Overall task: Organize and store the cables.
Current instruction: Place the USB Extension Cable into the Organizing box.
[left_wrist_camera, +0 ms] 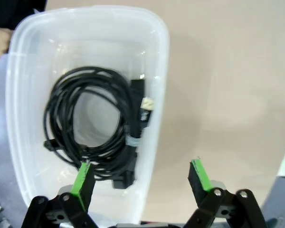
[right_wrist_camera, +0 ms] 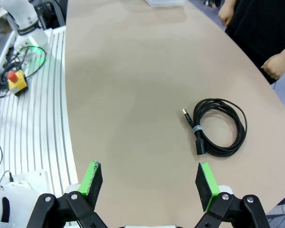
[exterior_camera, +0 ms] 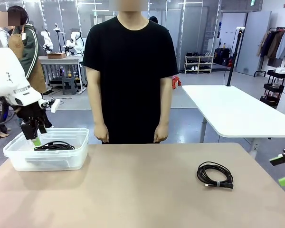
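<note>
My tan table [exterior_camera: 142, 199] holds a clear plastic tub [exterior_camera: 12, 151] with a coiled black cable [exterior_camera: 54, 146] inside. My left gripper [exterior_camera: 35, 138] hangs over the tub, fingers apart; my right gripper [exterior_camera: 282, 170], far from the tub, is apart too.

**Surroundings of a beige tabletop**

A wide beige tabletop [exterior_camera: 147, 190] is shown, with a clear plastic bin [exterior_camera: 52, 164] set at its left end. A person in a black T-shirt [exterior_camera: 130, 71] is seen standing at the far edge. Behind, a white table [exterior_camera: 232, 111], a shoe shelf [exterior_camera: 198, 64] and a coat rack [exterior_camera: 275, 42] are placed. Beside the tabletop, a red stop button [right_wrist_camera: 14, 80] on a yellow box is seen on a ribbed metal panel [right_wrist_camera: 42, 123].
</note>
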{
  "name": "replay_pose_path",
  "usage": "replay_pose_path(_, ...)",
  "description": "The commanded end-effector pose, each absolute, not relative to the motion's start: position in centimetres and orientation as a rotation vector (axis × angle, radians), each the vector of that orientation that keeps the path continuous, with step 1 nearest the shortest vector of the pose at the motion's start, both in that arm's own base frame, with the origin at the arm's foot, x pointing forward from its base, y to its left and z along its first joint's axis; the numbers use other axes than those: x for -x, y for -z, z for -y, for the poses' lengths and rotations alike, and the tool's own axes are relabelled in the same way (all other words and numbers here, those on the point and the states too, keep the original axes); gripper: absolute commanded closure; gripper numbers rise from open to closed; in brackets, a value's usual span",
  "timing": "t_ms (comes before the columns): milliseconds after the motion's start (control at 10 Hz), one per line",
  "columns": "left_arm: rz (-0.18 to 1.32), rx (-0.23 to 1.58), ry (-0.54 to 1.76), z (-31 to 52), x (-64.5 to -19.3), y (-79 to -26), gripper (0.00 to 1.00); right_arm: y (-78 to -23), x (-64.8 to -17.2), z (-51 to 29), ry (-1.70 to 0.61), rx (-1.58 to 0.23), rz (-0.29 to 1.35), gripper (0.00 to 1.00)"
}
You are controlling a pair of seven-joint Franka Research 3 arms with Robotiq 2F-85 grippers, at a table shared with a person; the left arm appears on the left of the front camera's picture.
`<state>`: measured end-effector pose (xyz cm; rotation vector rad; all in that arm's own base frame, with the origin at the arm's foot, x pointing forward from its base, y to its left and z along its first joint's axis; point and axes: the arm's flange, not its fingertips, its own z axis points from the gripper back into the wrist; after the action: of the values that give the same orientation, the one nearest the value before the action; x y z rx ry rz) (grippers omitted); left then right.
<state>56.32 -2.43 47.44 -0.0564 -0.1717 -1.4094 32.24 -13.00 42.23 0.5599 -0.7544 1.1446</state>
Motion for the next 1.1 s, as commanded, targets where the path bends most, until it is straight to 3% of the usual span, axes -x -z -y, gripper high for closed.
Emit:
replay_pose_path(0, 0.152, 0.127, 1.318, 4.1, -51.6, -49.8, 0.00, -45.1, -33.8, 10.9, -1.098, -0.540, 0.626, 0.00)
replay_pose_path(500, 0.233, 0.205, 1.087, 8.3, -41.0, -52.4, 0.00, -47.5, -38.6, 2.4, -0.962, -0.466, 0.433, 0.00)
replay_pose_path(800, 0.373, 0.166, 1.042, 6.7, -35.1, -52.3, 0.00, -45.9, -40.5, -2.1, -0.808, -0.368, 0.333, 0.00)
replay_pose_path(1000, 0.433, 0.183, 1.058, 5.9, -33.5, -51.5, 0.00, -44.7, -41.8, -2.4, -0.772, -0.317, 0.278, 0.00)
